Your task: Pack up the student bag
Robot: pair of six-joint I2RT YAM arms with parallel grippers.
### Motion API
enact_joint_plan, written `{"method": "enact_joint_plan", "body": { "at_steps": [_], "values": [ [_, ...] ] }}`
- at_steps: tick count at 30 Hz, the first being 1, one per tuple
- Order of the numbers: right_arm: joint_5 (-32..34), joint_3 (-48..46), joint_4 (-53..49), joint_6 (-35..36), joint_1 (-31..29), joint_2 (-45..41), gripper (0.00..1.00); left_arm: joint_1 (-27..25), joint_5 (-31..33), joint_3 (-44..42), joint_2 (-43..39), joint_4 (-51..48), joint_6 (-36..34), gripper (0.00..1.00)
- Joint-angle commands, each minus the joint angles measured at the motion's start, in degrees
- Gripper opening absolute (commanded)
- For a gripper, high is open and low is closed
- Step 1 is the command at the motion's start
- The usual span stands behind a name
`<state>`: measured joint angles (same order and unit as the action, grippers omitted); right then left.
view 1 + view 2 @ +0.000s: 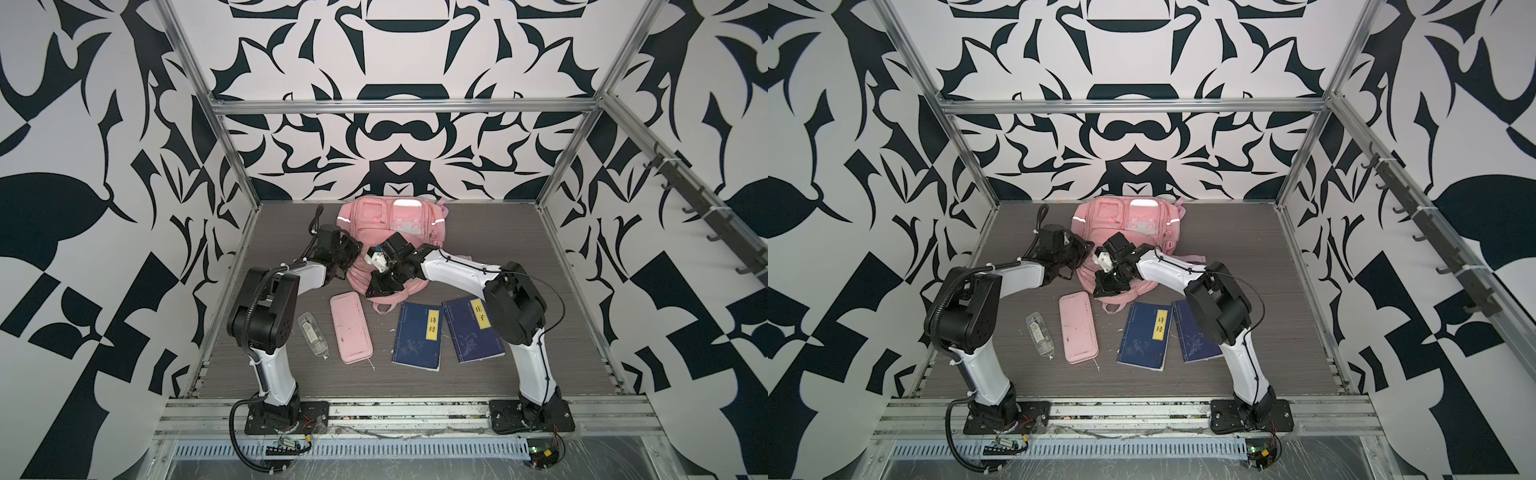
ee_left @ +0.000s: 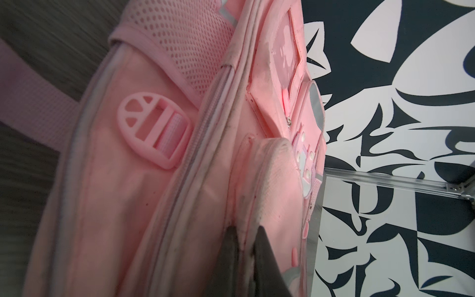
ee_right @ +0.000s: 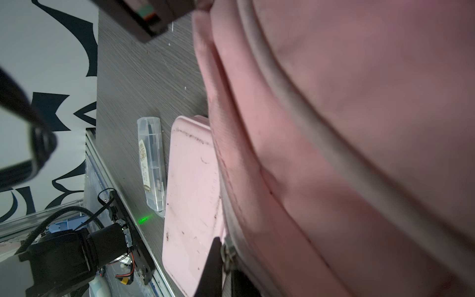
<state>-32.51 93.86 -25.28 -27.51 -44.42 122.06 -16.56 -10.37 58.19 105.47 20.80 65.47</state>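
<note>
The student bag [image 1: 390,222] [image 1: 1126,224], a soft pink backpack with silver strips, lies at the back middle of the table in both top views. My left gripper [image 1: 351,255] [image 1: 1080,254] is at the bag's left side. In the left wrist view it [image 2: 246,230] is shut on a raised fabric seam of the bag [image 2: 159,195]. My right gripper [image 1: 379,286] [image 1: 1106,286] is over the bag's near end. In the right wrist view it [image 3: 226,255] is shut on a small metal zip pull [image 3: 228,250] on the bag's zip line [image 3: 334,144].
A flat pink pencil case [image 1: 350,327] [image 3: 190,192] lies just in front of the bag, with a clear plastic box [image 1: 312,332] [image 3: 151,164] to its left. Two dark blue books [image 1: 417,335] [image 1: 471,328] lie to the right, under my right arm's elbow.
</note>
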Motion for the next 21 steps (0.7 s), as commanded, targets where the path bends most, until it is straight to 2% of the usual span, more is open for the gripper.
{"method": "enact_joint_plan", "body": {
  "at_steps": [1,7,12,13,14,16,17,19,21],
  "values": [
    [-2.17,3.90,6.08,-2.95,-2.06,-0.57,0.00,-1.71,0.29,0.39,-1.37,4.69,2.60,0.00],
    [2.61,3.82,7.96,-5.27,-2.01,0.15,0.00,-1.80,0.42,0.24,-1.53,5.38,3.04,0.00],
    [6.91,-2.39,8.42,-4.45,-0.27,-5.09,0.00,-1.72,-0.71,1.48,-2.36,2.96,1.37,0.00],
    [6.94,-3.89,8.37,-4.16,0.47,-6.46,0.00,-1.72,-1.46,2.37,-2.30,1.67,0.62,0.03],
    [7.12,-5.35,8.33,-3.84,1.03,-7.73,0.00,-1.72,-2.27,3.56,-2.21,-0.17,-0.43,0.10],
    [7.23,-8.74,7.95,-2.85,2.10,-10.76,0.00,-1.64,-3.19,6.49,-2.28,-6.21,-3.81,0.38],
    [7.25,-10.15,7.52,-2.35,2.65,-12.07,0.00,-1.64,-3.18,7.87,-2.45,-8.81,-5.71,0.47],
    [7.50,-13.41,6.47,-0.88,3.99,-15.24,0.00,-1.64,-3.59,11.03,-2.68,-14.66,-9.58,0.59],
    [7.83,-15.99,5.05,0.89,5.27,-18.06,0.00,-1.64,-4.12,13.88,-2.37,-18.53,-12.51,0.63]
  ]
}}
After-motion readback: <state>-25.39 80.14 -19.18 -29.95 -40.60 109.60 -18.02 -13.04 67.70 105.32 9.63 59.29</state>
